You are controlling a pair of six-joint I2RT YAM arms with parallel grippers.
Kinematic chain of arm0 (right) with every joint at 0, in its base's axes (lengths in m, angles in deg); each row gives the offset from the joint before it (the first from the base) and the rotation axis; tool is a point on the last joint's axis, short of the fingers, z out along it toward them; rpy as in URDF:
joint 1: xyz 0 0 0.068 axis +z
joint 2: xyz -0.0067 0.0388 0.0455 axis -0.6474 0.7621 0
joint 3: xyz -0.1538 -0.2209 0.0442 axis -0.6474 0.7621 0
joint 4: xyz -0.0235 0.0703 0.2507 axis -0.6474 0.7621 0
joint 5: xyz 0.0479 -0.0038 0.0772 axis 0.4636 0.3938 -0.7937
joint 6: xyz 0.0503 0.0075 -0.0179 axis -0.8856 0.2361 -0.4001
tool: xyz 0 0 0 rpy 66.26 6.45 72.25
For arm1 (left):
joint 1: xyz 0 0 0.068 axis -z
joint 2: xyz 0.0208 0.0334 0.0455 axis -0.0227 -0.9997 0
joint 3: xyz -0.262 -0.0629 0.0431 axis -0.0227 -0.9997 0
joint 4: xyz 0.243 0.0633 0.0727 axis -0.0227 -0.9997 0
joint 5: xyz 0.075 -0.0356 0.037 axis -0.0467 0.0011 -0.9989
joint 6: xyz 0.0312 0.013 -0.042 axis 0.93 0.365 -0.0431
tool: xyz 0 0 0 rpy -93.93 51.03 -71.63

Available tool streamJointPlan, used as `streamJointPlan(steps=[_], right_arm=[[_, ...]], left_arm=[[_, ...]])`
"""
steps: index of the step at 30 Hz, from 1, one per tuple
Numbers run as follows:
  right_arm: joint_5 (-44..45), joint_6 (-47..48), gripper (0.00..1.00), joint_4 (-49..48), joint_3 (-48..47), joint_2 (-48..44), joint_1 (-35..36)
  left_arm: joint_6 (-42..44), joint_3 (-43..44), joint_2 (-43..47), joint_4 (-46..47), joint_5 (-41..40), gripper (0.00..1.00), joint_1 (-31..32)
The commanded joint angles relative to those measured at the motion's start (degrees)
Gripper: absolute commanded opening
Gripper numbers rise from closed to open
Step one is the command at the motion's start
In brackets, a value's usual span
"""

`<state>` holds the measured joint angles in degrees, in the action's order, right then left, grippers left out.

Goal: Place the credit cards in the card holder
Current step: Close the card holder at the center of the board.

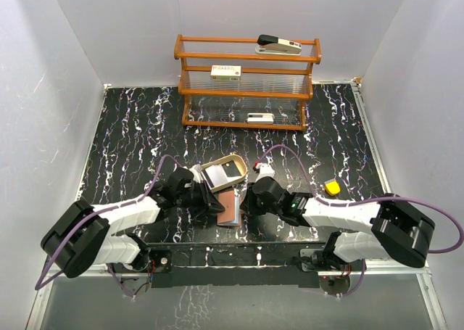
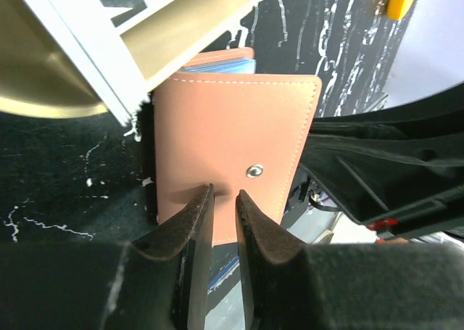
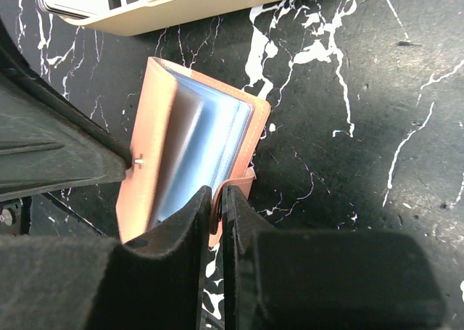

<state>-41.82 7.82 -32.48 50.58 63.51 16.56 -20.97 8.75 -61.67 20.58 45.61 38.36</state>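
Two hands at the card holder (image 1: pixel 230 205), one on each side. It lies on the tabletop (image 1: pixel 145 141) between them, just on the near side of the tan tray (image 1: pixel 245 172); cannot tell whether the two touch.

- Left hand (image 2: pixel 223 199): fingers nearly together, at the outer face of the brown cover beside the metal snap (image 2: pixel 254 171).
- Right hand (image 3: pixel 217 199): fingers almost closed, a thin strip of the cover's lower edge caught between them.
- Card holder: partly open, cover lifted, bluish glossy pockets fanned inside. No card seen in a pocket.
- Tray: holds the credit cards (image 1: pixel 220 174), pale with a dark stripe. Count not readable.
- Wooden rack (image 1: pixel 246 83) at the far side: black-and-white object on top shelf, white labelled box on middle shelf, white item on bottom shelf.
- Small yellow object (image 1: pixel 332 188) to the right, well apart.
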Motion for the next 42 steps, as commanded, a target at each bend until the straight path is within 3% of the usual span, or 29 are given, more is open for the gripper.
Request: streamJointPlan(steps=[1, 15, 34, 42], right_arm=[[2.7, -0.5, 0.11, 0.4, 0.7, -3.6, 0.2], [0.9, -3.0, 0.31, 0.0, 0.1, -7.1, 0.2], [0.4, -7.8, 0.44, -3.2, 1.5, -4.0, 0.2], [-1.6, -8.4, 0.44, -6.2, 1.4, -2.7, 0.2]], left_arm=[[2.6, 2.2, -2.2, -3.1, -1.5, 0.17, 0.6], [5.0, 5.3, -8.6, -8.9, -4.4, 0.18, 2.6], [4.0, 5.2, -9.0, -9.3, -5.4, 0.18, 3.6], [3.4, 4.8, -8.2, -9.4, -5.6, 0.17, 3.8]])
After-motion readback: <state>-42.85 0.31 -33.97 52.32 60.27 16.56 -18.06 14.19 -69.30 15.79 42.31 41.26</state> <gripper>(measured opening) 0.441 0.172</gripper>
